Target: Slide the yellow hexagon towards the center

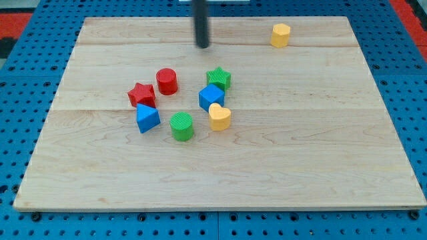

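Observation:
The yellow hexagon (pixel 281 35) sits alone near the view's top right of the wooden board (pixel 320 160). My tip (pixel 203 46) is near the top middle of the board, well to the left of the hexagon and apart from it. Below my tip lies a loose cluster: a red cylinder (pixel 167 81), a red star (pixel 141 95), a blue triangular block (pixel 147 119), a green cylinder (pixel 181 126), a yellow heart (pixel 219 117), a blue cube (pixel 211 97) and a green star (pixel 219 79). My tip touches no block.
The board lies on a blue pegboard surface (pixel 27 67) that surrounds it on all sides. A red strip (pixel 408 10) shows at the view's top right corner.

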You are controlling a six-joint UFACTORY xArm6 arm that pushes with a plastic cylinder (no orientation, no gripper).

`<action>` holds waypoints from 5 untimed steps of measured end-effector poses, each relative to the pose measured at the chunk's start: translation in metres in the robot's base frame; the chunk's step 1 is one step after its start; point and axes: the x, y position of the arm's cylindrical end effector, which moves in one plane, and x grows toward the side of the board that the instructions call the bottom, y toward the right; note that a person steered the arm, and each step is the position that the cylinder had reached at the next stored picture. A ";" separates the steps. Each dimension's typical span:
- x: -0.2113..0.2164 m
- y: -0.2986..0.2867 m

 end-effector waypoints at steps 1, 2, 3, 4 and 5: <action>-0.031 0.101; -0.044 0.163; 0.017 0.160; 0.050 0.073; 0.003 0.063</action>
